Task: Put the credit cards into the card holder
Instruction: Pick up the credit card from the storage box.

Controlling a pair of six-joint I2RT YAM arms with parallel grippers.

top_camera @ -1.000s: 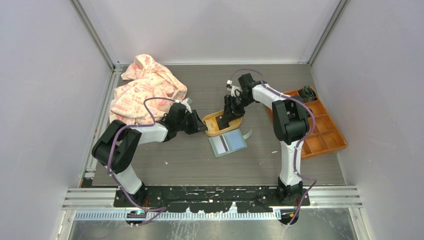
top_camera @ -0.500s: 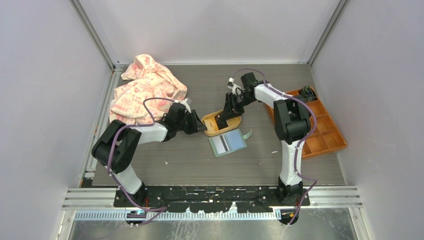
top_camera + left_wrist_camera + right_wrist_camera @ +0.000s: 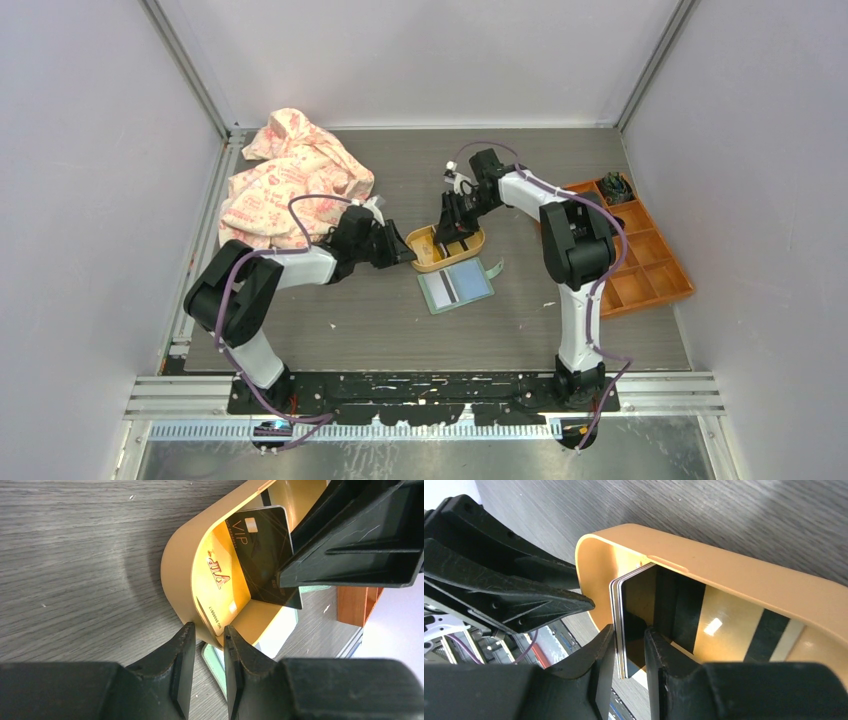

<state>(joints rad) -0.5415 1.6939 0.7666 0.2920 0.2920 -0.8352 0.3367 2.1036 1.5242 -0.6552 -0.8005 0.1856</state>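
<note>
A yellow-orange oval tray [image 3: 432,250] is tipped up, and my left gripper [image 3: 207,627] is shut on its curved end rim [image 3: 172,570]. Inside lie credit cards: a gold one [image 3: 220,580] and a black VIP one [image 3: 262,545] that stands on edge. My right gripper [image 3: 630,630] reaches into the tray [image 3: 724,575] and straddles a thin stack of cards [image 3: 618,610]. The stack rests against one finger, with a gap to the other, so that gripper is open. The sage-green card holder [image 3: 456,287] lies open just in front of the tray, with a striped card on it.
A crumpled patterned cloth [image 3: 290,185] lies at the back left. An orange compartment box [image 3: 640,255] sits at the right, by the wall. Both grippers crowd the tray, with the left fingers [image 3: 524,600] close beside the right ones.
My right gripper has edged left over the tray and its jaws have narrowed round the cards. The left gripper has kept its hold on the rim.
</note>
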